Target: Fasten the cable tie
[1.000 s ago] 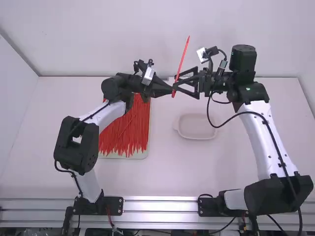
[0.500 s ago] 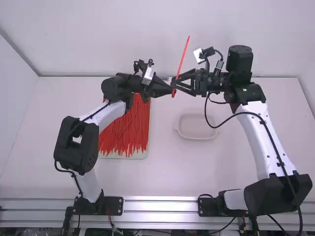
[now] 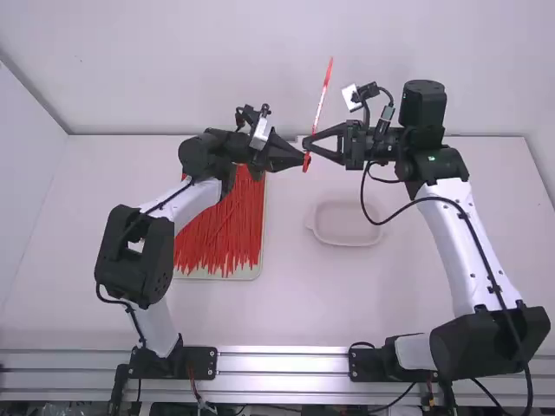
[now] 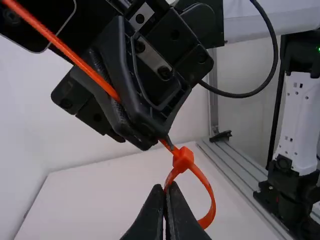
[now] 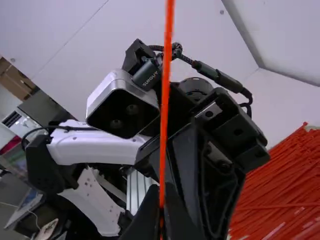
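A red cable tie [image 3: 322,97] is held in the air above the table's far middle, its loose tail sticking up. My left gripper [image 3: 303,159] is shut on the tie's loop [image 4: 197,195] just below the small square head [image 4: 183,157]. My right gripper [image 3: 310,152] faces it from the right, shut on the tail [image 5: 165,100] right above the head. The two grippers meet tip to tip. In the left wrist view the tail [image 4: 60,42] runs up past the right gripper's body.
A pale tray [image 3: 257,260] piled with dozens of red cable ties [image 3: 227,221] lies on the table under the left arm. A shallow white bowl [image 3: 345,224] sits right of it, below the right gripper.
My right gripper has closed in on the tie's head and shut on the tail; its fingers stood spread a second ago. The tail has tilted slightly. The left arm has stayed put.
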Robot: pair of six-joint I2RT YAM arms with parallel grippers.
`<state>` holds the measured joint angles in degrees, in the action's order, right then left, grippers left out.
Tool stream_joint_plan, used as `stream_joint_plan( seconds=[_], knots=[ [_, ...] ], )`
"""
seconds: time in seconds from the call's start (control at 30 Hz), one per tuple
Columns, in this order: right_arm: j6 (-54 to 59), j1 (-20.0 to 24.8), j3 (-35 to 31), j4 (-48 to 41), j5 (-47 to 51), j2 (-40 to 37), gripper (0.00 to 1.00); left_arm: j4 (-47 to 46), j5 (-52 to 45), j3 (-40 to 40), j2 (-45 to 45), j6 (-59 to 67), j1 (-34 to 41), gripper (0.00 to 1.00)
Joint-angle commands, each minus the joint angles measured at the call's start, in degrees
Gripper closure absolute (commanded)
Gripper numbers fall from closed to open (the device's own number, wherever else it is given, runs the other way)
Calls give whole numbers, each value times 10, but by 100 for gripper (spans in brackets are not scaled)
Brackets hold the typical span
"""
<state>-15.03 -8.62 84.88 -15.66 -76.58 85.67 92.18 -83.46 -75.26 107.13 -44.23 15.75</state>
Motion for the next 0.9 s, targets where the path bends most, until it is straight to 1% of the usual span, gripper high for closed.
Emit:
stream_joint_plan(
  seconds=[0.0,0.03,0.07,0.1,0.13,0.2,0.27,0.4,0.5,0.57,0.63,0.67,0.7,0.73,0.77,0.8,0.87],
  knots=[
    [5,0,-2,-6,-16,-6,100,-2,6,-14,-2,-3,-1,86],
    [7,1,-2,-9,-16,-6,100,-3,6,-13,-2,-3,-2,78],
    [15,1,-2,-16,-16,-6,100,-5,6,-14,-2,-4,-5,65],
    [27,7,-2,-28,-16,-6,100,-17,7,-14,-2,-3,-9,18],
    [31,12,-2,-33,-16,-6,100,-25,9,-14,-2,-3,-10,1],
    [50,24,-2,-54,-16,-6,100,-55,16,-14,-2,-3,-14,1],
    [81,40,-2,-89,-16,-6,100,-107,17,-14,-2,25,-21,1],
    [140,57,-2,-143,-9,-6,100,-195,22,-14,-2,70,-27,1],
    [200,72,-2,-210,43,-6,100,-326,44,-14,-2,139,-27,1],
    [218,75,-2,-237,76,-6,100,-394,61,-14,-2,178,-27,1],
    [241,75,-2,-267,107,-6,100,-502,99,-14,-2,246,-27,1],
    [250,73,-3,-273,113,-6,100,-544,116,-14,-2,271,-27,1],
    [252,73,-4,-273,116,-6,100,-562,125,-14,-2,282,-27,1],
    [254,75,-8,-271,131,-6,100,-617,146,-14,-2,308,-27,1],
    [254,76,-10,-269,139,-6,100,-629,150,-14,-2,314,-27,1],
    [254,76,-17,-267,166,-6,100,-679,156,-14,-2,339,-27,1],
    [254,77,-25,-266,182,-6,100,-714,156,-13,-2,360,-28,1]
  ],
)
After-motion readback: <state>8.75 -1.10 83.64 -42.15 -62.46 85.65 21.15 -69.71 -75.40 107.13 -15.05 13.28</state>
